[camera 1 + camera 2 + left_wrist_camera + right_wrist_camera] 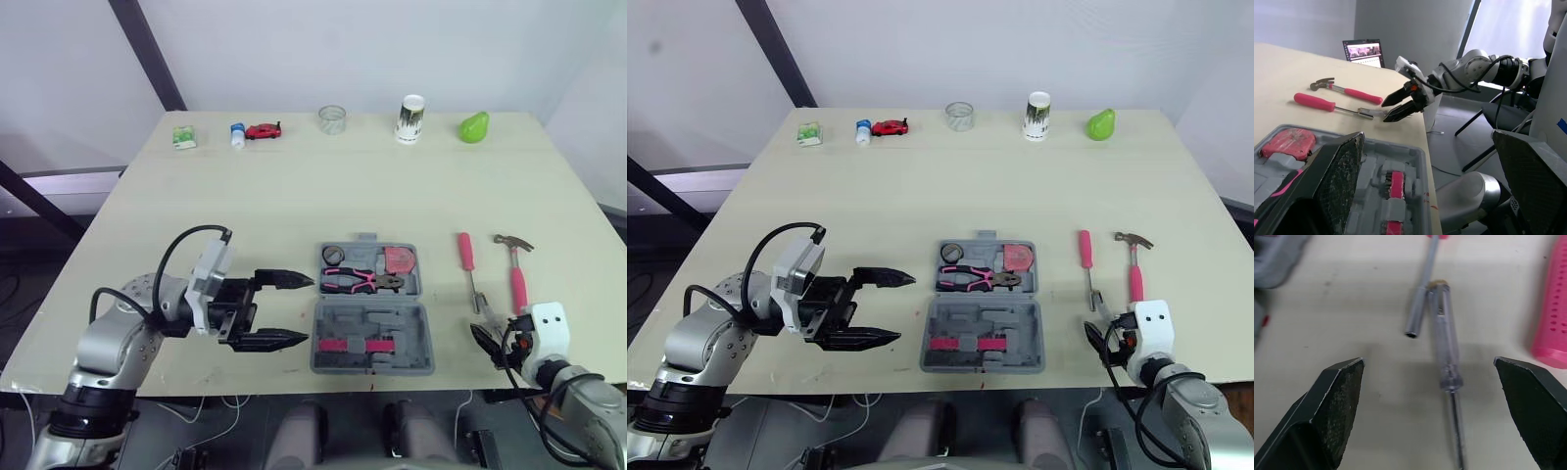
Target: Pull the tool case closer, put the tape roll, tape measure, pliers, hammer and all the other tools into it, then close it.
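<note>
The grey tool case [423,338] lies open near the table's front edge. Its upper half holds a small tape roll [333,255], pink-handled pliers [361,281] and a pink tape measure [399,260]. Right of the case lie a pink-handled screwdriver [467,257] and a hammer [515,269]. A clear-handled tester screwdriver [1444,347] lies on the table just ahead of my right gripper [490,345], which is open and low over the table. My left gripper [309,309] is open and empty, its tips at the case's left edge.
Along the far edge stand a green packet [184,137], a small bottle [237,135], a red toy car [264,130], a clear jar [333,119], a white cup [411,118] and a green pear [474,126]. A laptop [1364,51] sits beyond the table.
</note>
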Controlling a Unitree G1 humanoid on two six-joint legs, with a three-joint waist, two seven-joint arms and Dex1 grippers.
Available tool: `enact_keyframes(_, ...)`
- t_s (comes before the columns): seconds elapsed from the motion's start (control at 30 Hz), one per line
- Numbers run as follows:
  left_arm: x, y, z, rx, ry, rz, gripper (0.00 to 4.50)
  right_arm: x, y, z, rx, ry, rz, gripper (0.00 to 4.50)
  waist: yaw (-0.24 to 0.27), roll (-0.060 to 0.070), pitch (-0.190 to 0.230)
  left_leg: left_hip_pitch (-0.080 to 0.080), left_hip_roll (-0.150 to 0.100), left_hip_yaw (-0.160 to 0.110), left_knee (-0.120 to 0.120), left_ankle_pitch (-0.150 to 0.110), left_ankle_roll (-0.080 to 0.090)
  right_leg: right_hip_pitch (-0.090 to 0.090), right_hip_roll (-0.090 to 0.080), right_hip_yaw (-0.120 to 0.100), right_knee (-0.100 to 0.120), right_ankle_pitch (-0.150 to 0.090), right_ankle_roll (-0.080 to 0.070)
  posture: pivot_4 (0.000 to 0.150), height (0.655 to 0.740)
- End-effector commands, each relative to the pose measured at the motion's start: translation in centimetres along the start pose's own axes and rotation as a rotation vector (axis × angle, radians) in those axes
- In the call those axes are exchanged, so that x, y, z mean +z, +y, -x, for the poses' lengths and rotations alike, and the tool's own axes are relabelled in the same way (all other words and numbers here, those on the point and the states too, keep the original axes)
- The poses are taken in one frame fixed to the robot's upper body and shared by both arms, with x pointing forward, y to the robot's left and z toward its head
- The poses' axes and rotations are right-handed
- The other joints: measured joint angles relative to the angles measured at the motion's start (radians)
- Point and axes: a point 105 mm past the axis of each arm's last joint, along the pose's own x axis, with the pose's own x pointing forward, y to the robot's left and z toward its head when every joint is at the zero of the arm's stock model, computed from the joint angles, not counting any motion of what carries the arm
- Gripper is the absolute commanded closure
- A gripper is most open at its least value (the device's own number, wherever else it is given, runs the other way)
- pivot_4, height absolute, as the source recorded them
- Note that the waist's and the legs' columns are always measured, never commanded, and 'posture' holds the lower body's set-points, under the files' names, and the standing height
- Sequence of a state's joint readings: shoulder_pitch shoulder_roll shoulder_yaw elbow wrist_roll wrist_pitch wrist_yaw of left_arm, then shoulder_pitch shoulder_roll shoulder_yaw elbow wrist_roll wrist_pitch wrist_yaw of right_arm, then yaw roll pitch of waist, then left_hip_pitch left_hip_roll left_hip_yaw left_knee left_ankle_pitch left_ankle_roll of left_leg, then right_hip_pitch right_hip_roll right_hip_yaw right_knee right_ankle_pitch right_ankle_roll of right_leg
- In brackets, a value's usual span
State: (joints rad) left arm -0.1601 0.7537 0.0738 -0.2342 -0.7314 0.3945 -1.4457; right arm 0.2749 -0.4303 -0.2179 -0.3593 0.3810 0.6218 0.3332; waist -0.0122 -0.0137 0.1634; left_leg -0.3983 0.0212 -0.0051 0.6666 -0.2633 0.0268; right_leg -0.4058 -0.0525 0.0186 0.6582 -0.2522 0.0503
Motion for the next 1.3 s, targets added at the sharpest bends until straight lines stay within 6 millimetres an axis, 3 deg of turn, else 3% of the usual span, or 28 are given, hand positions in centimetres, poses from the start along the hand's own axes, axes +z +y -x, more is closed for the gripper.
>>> enact_keyframes(0.03,1.1,-0.5,0.0,-0.02,-0.002,-0.066,0.0,0.4,-0.7,0.0,-0.014,-0.026,0.012,0.58,0.0,0.0,0.0,0.0,0.0,0.0,0.0,0.0,0.0,0.0,0.0,0.0,0.0,0.0,0.0,0.15,0.74)
enact_keyframes(0.13,1.2,-0.6,-0.2,-0.024,-0.007,-0.072,0.0,0.0,-0.9,-0.2,-0.004,-0.008,0.022,1.83,0.0,0.0,0.0,0.0,0.0,0.0,0.0,0.0,0.0,0.0,0.0,0.0,0.0,0.0,0.0,0.15,0.74)
enact_keyframes(0.17,1.2,-0.6,-0.3,-0.024,-0.009,-0.076,0.0,0.1,-0.9,-0.2,-0.001,-0.008,0.023,2.5,0.0,0.0,0.0,0.0,0.0,0.0,0.0,0.0,0.0,0.0,0.0,0.0,0.0,0.0,0.0,0.15,0.74)
enact_keyframes(0.2,1.3,-0.6,-0.3,-0.024,-0.011,-0.078,0.0,0.1,-0.9,-0.2,0.002,-0.009,0.024,2.79,-0.001,0.0,0.0,0.0,0.0,0.0,0.0,0.0,0.0,0.0,0.0,0.0,0.0,0.0,0.0,0.15,0.74)
enact_keyframes(0.27,1.3,-0.6,-0.5,-0.023,-0.015,-0.081,0.0,0.2,-1.0,-0.3,0.002,-0.012,0.035,3.85,-0.001,0.0,0.0,0.0,0.0,0.0,0.0,0.0,0.0,0.0,0.001,0.0,0.0,0.0,0.0,0.15,0.74)
enact_keyframes(0.33,1.3,-0.6,-0.6,-0.022,-0.021,-0.079,0.0,0.3,-1.0,-0.3,0.005,-0.016,0.039,4.35,-0.001,0.0,0.0,0.0,0.0,0.0,0.0,0.0,0.0,0.0,0.001,0.0,0.001,0.0,0.0,0.15,0.74)
enact_keyframes(0.53,1.5,-0.6,-0.8,0.0,-0.057,-0.068,0.0,1.7,-1.4,0.9,0.013,-0.04,0.075,4.35,0.0,0.0,0.0,0.0,0.0,0.0,0.0,0.0,0.0,0.0,0.001,0.0,0.001,0.0,0.0,0.15,0.74)
enact_keyframes(0.67,1.9,-0.3,-0.8,0.036,-0.104,-0.061,0.0,4.7,-0.6,3.1,0.079,-0.093,0.139,4.35,0.001,0.001,0.001,0.0,0.0,0.0,0.001,0.0,0.0,0.0,0.0,0.0,0.001,0.0,0.0,0.15,0.74)
enact_keyframes(0.8,2.2,1.0,0.7,0.202,-0.215,-0.089,0.0,8.8,5.8,5.3,0.416,-0.082,0.286,4.35,-0.009,0.002,0.001,0.001,0.001,0.001,0.001,0.0,0.0,0.0,0.001,0.002,0.002,0.0,0.001,0.15,0.74)
enact_keyframes(0.93,1.7,1.0,3.5,0.273,-0.229,-0.056,0.0,11.0,11.4,5.3,0.657,-0.001,0.539,4.35,-0.016,-0.001,0.002,0.001,0.001,-0.003,0.002,0.0,0.0,0.0,0.005,-0.002,0.002,0.001,-0.001,0.15,0.74)
enact_keyframes(1.17,-0.3,-0.1,8.6,0.339,-0.135,0.051,0.0,12.0,17.9,3.1,0.859,0.218,0.829,4.35,-0.021,0.0,0.003,-0.002,0.002,-0.002,0.0,0.0,0.0,-0.004,0.004,-0.001,0.003,0.001,-0.003,0.15,0.74)
enact_keyframes(1.3,-0.8,-0.6,9.7,0.345,-0.089,0.059,0.0,11.4,19.3,1.3,0.852,0.335,0.926,4.35,-0.013,-0.001,0.003,-0.005,0.002,-0.004,0.0,0.0,0.0,-0.006,0.0,-0.003,0.002,0.001,-0.003,0.15,0.74)
